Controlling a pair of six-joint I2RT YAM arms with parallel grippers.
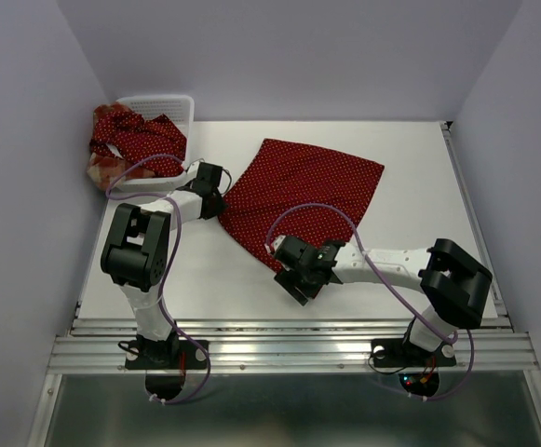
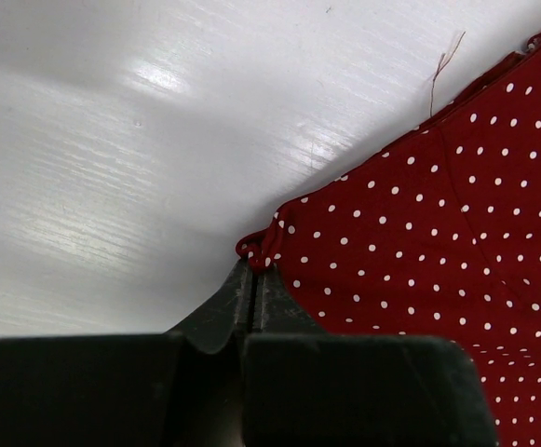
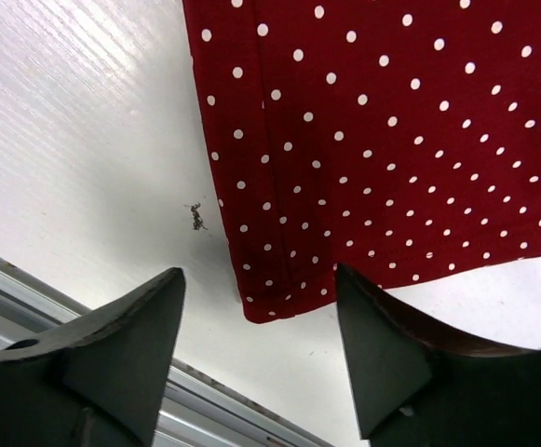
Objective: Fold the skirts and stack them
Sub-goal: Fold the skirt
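The spread skirt (image 1: 303, 200), dark red with white dots, lies flat on the white table (image 1: 410, 158), just past centre toward 12 o'clock; the left gripper (image 2: 254, 268) has its jaws together, pinching that skirt's 9 o'clock corner at the hem; the right gripper (image 3: 261, 293) hangs over the 6 o'clock corner, jaws apart, one finger on either side of it; at the table's 10 o'clock corner the white basket (image 1: 172, 101) holds a second dotted skirt (image 1: 144, 138) crumpled over its rim, the plaid skirt (image 1: 102, 169) bunched at its 8 o'clock side
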